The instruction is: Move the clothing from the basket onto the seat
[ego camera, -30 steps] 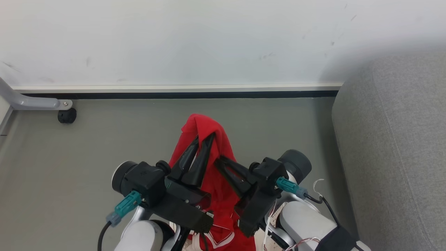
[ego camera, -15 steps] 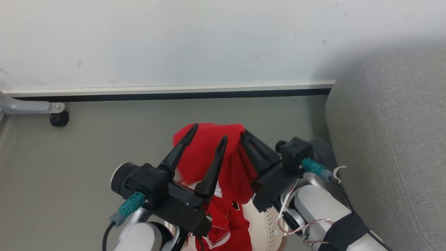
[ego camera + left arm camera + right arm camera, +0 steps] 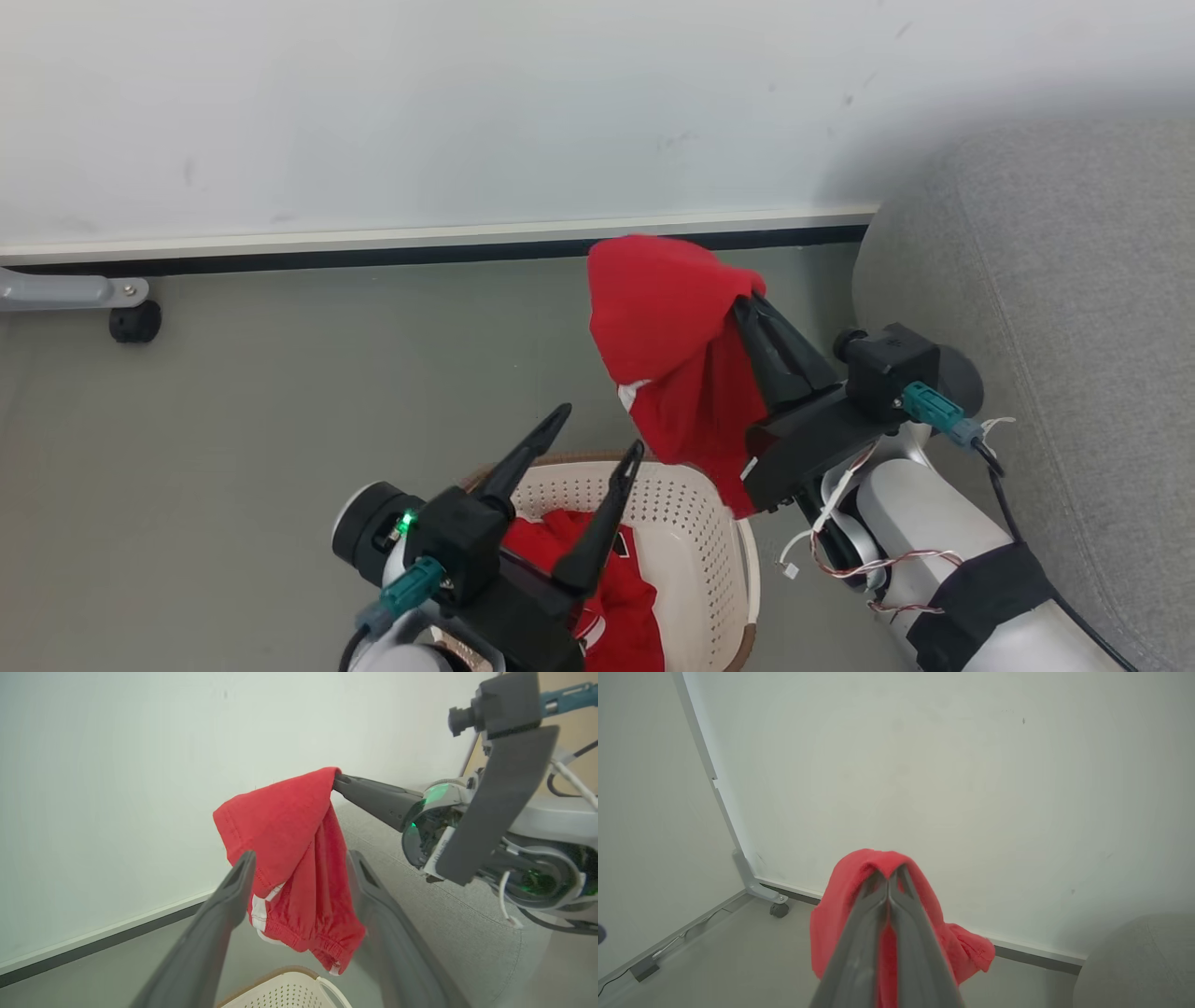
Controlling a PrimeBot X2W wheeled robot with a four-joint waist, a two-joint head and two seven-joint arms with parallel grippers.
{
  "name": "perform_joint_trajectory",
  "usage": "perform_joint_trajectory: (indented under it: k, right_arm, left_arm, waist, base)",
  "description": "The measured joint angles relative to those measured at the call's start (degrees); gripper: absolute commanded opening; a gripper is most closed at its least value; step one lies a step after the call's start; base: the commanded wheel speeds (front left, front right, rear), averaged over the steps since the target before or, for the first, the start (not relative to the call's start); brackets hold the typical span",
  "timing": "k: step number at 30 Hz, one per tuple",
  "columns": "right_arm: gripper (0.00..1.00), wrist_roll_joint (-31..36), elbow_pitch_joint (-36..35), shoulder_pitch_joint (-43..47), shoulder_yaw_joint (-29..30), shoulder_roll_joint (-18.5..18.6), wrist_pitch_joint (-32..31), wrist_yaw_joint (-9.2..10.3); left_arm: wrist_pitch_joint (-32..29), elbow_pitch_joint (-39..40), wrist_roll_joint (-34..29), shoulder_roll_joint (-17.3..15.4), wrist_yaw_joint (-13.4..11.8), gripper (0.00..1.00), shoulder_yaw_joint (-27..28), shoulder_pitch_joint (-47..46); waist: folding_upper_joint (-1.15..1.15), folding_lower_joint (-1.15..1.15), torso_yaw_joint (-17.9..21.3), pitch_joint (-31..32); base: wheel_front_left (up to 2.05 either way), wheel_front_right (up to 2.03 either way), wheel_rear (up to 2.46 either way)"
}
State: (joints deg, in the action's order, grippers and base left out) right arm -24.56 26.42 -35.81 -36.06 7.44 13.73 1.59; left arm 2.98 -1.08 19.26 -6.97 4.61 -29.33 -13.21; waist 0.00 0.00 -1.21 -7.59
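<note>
Red garment (image 3: pixel 677 345): light, limp (judged); right gripper (image 3: pixel 747 303) jaws clenched on a bunched fold, left gripper (image 3: pixel 602 429) jaws released.

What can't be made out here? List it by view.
Head view: basket cut off by bottom edge; left gripper covers red fabric inside, amount unclear.
Head view: seat cut off by right edge.
Right wrist view: right gripper hides its pinch on the clothing.

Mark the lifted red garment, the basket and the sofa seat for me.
lifted red garment (image 3: pixel 667 317): head view, on its upper fold of plain red cloth.
basket (image 3: pixel 695 539): head view, on the bare perforated inner wall.
sofa seat (image 3: pixel 1055 280): head view, on the grey upholstered top.
</note>
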Motion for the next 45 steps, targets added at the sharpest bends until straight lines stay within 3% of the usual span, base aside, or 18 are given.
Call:
perform_joint_trajectory:
  k: [16, 45]
  right_arm:
    - [0.0, -0.2, -3.5, 2.8, 2.8, 2.0, 0.5, 1.83]
    - [0.0, -1.1, -8.2, 6.0, 9.7, 3.9, 0.6, 4.03]
  left_arm:
    - [-1.9, 0.9, -2.3, -2.0, 0.5, 1.0, -2.8, 1.0]
    - [-5.5, 4.9, -3.4, -4.8, 1.5, 1.0, -4.5, 0.1]
  waist:
    - [0.0, 0.0, 5.5, -1.4]
    - [0.0, 0.0, 22.1, -7.5]
  base:
    - [0.0, 0.0, 0.0]
    - [0.0, 0.0, 0.0]
